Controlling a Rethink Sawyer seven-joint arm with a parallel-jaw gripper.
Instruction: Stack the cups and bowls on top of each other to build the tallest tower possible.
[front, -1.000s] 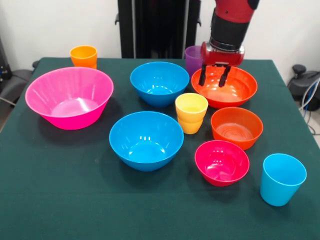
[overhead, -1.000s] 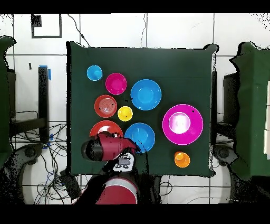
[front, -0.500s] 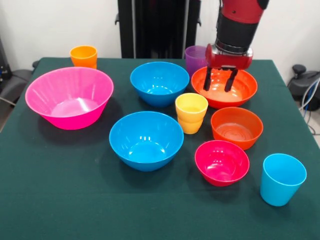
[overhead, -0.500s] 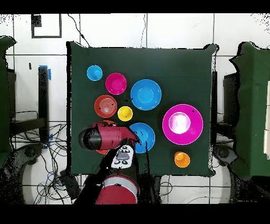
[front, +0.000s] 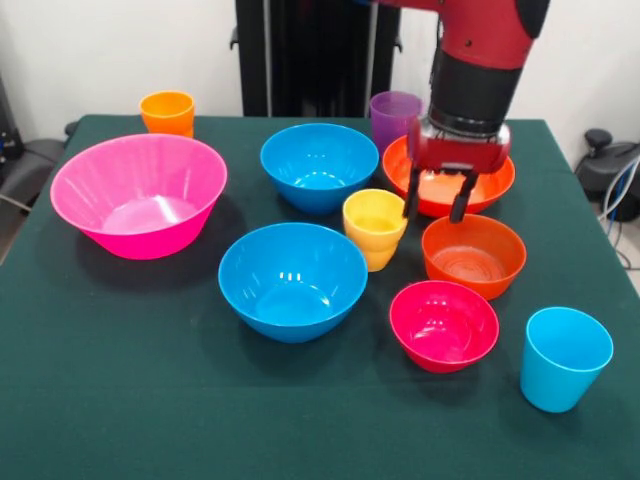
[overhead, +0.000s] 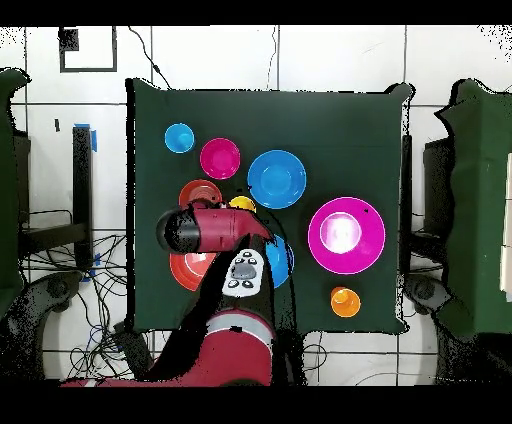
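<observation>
Six bowls and four cups sat apart on your green table (front: 120, 400), nothing stacked that you could see. Hand (front: 438, 204) hung open and empty, fingers pointing down, between the yellow cup (front: 374, 229) and the small orange bowl (front: 473, 254), in front of the wide orange-red bowl (front: 490, 178). From the front view one finger looked close to the yellow cup; contact could not be told. Purple cup (front: 393, 117) stood upright behind the wide bowl, just beside the arm (front: 472, 60). Far blue bowl (front: 319, 165) and near blue bowl (front: 292, 280) sat mid-table, pink bowl (front: 138, 194) off to one side, orange cup (front: 167, 112) in the corner behind it. Magenta bowl (front: 443, 324) and light blue cup (front: 563, 357) sat nearest the camera. Overhead, the arm covered part of the yellow cup and part of each orange bowl; the pink bowl (overhead: 346, 235) and orange cup (overhead: 345, 301) stayed clear of it.
</observation>
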